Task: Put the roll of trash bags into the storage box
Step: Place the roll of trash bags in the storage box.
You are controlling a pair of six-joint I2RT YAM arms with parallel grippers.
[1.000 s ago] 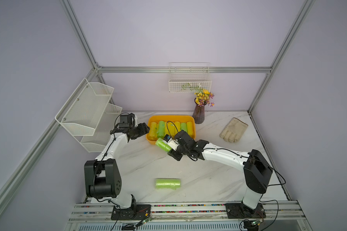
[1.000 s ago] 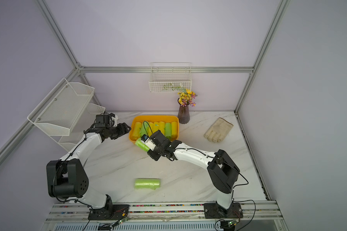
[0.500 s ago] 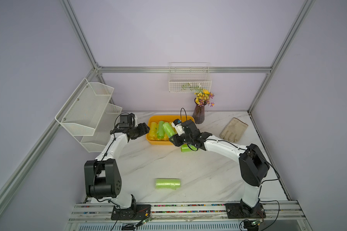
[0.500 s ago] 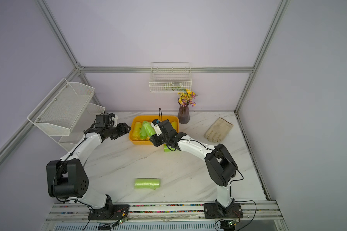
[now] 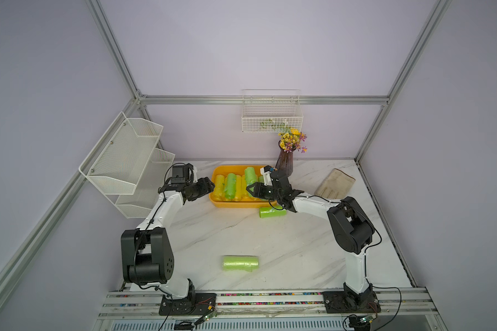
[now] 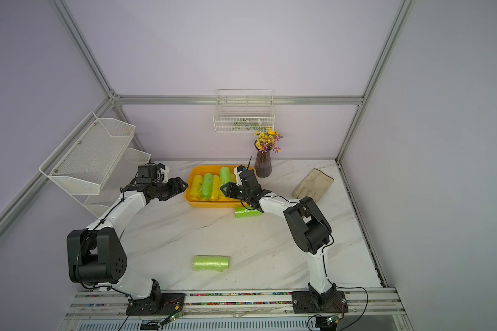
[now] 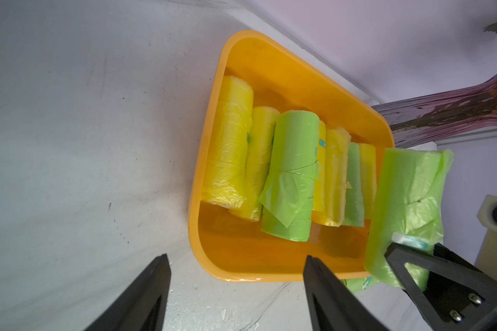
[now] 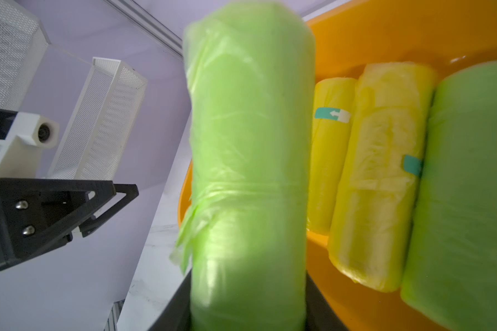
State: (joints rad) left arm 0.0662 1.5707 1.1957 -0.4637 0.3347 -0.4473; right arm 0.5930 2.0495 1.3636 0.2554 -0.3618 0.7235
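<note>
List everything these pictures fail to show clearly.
- Right wrist view: the held green roll, blurred by closeness, hides the fingertips of the right claw.
- Both top views: the right arm covers part of the loose green roll beside the storage box.
- Both top views: the wire basket partly hides the green leaves of the vase's bouquet.
- Left wrist view: the picture's edge cuts off the vase.

The storage box [image 5: 232,204], a shallow orange-yellow tub with rounded corners, sits flat at the back of the bench [image 5: 284,243]; yellow and green rolls [image 5: 229,186] lie side by side inside it; one green roll of trash bags [image 5: 250,175] is clamped in the right tool [image 5: 254,189] over the box; a second green roll [image 5: 271,213] lies just beside the box's front wall; a third green roll [image 5: 240,263] lies well apart, nearer the front.
</note>
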